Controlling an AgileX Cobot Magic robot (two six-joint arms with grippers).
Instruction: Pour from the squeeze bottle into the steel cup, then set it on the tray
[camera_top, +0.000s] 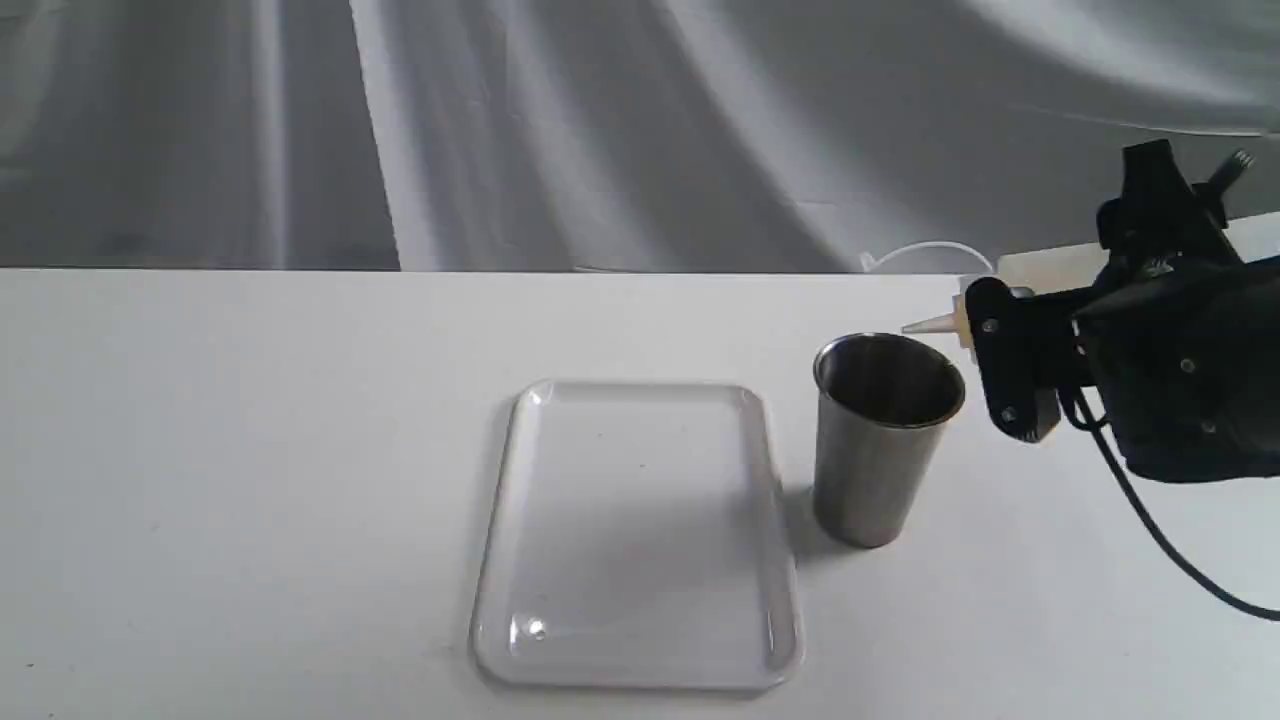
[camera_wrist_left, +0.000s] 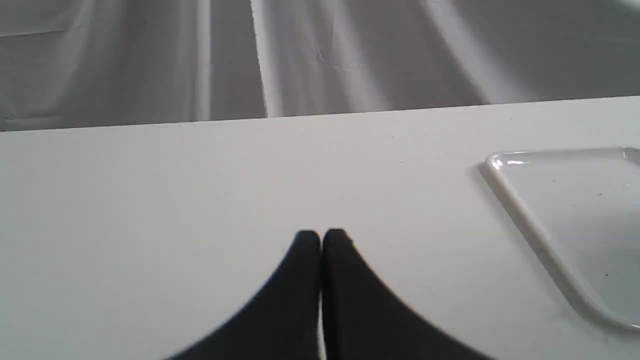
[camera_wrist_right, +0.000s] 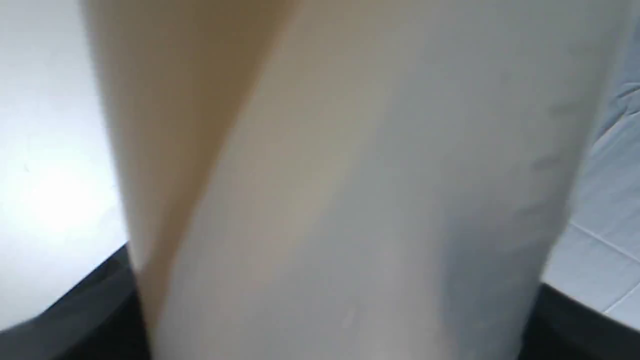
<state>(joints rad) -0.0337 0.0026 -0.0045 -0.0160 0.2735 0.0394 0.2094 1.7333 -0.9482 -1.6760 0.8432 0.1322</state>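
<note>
The steel cup (camera_top: 882, 437) stands upright on the white table, just right of the tray (camera_top: 637, 535). My right gripper (camera_top: 1010, 350) is shut on the squeeze bottle (camera_top: 1040, 270), which lies tipped nearly level. Its nozzle (camera_top: 930, 325) points left over the cup's right rim, and the cap strap loops above it. In the right wrist view the bottle (camera_wrist_right: 350, 200) fills the picture, whitish with a slanted amber band of liquid. My left gripper (camera_wrist_left: 321, 237) is shut with nothing in it, high over bare table, with the tray's corner (camera_wrist_left: 505, 165) to one side. No stream of liquid shows.
The white table (camera_top: 250, 450) runs left of the tray with nothing on it. A grey draped cloth (camera_top: 600, 130) hangs behind the table's far edge. A black cable (camera_top: 1150, 520) trails from the right arm down over the table at the right.
</note>
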